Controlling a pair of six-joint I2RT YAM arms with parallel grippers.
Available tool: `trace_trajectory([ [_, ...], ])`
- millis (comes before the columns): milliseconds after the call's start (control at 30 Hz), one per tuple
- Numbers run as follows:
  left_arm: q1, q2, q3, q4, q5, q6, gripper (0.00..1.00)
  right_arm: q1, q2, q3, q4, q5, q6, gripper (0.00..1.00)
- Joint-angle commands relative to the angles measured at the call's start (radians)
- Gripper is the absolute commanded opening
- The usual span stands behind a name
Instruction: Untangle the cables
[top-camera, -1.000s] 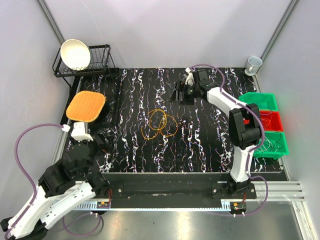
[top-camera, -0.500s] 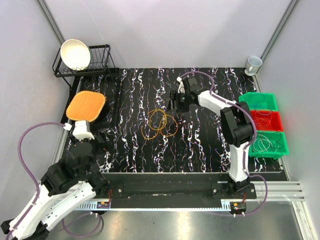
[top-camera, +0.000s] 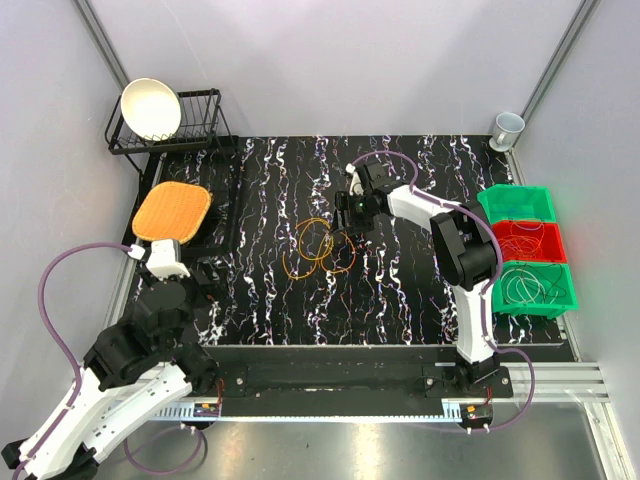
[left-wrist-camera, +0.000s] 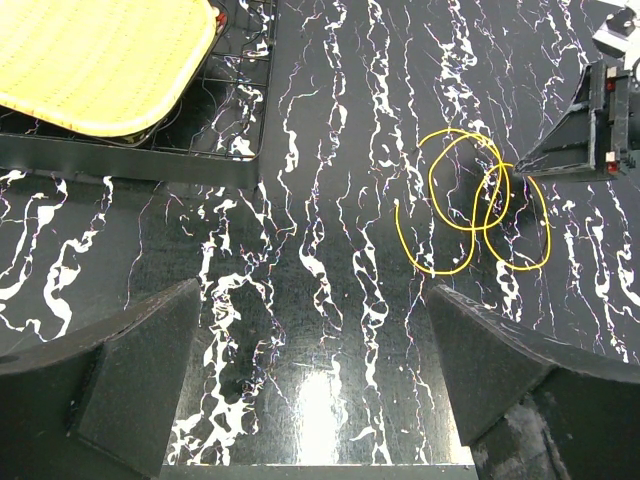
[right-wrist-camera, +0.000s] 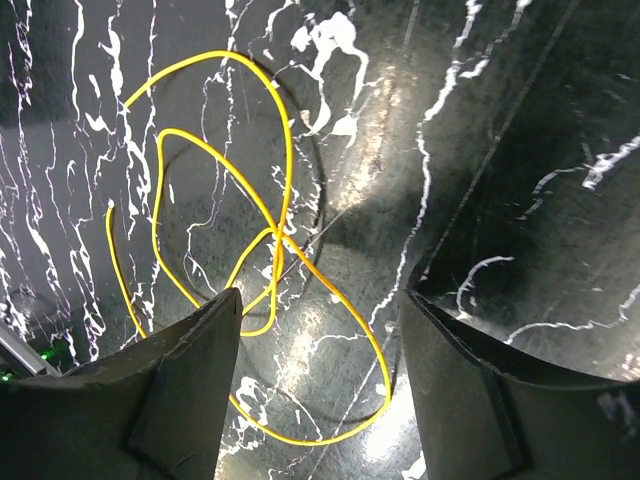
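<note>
Seen from above, the right fingers (top-camera: 352, 214) have come down over the last second and now hang just beside the orange-yellow cable (top-camera: 297, 244). This suggests a grasp is about to begin, though nothing has been lifted or pulled yet. In the right wrist view the right fingers (right-wrist-camera: 320, 300) are spread wide apart and hold nothing. The cable's crossing point (right-wrist-camera: 277, 232) lies on the bench just ahead of them, and one loop runs back into the gap between them. The left fingers (left-wrist-camera: 312, 295) are also spread apart and empty. They have barely shifted and sit well apart from the cable, which lies far ahead of them and to their right. Well away from both sets of fingers, the red bin (top-camera: 556, 240) and the green bin (top-camera: 570, 296) hold thin wire coils. It is hard to tell whether the yellow loops are one wire or two. A dark arc beside them may only be shadow. The lowest loop is partly cut off behind a right finger, and pale threads in the bench's marbling could hide thinner wires.
</note>
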Motion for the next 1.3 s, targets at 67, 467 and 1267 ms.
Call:
trace_trajectory([
  [67, 0.005, -0.001, 0.000, 0.045, 0.008, 0.015, 0.99, 0.035, 0.023, 0.067, -0.018, 0.030, -0.034, 0.68],
  [467, 0.010, 0.005, 0.000, 0.047, 0.016, 0.018, 0.99, 0.078, 0.043, 0.087, -0.036, 0.108, -0.051, 0.55],
  [1267, 0.013, 0.008, 0.000, 0.048, 0.021, 0.018, 0.99, 0.152, 0.035, 0.104, -0.048, 0.380, -0.077, 0.24],
])
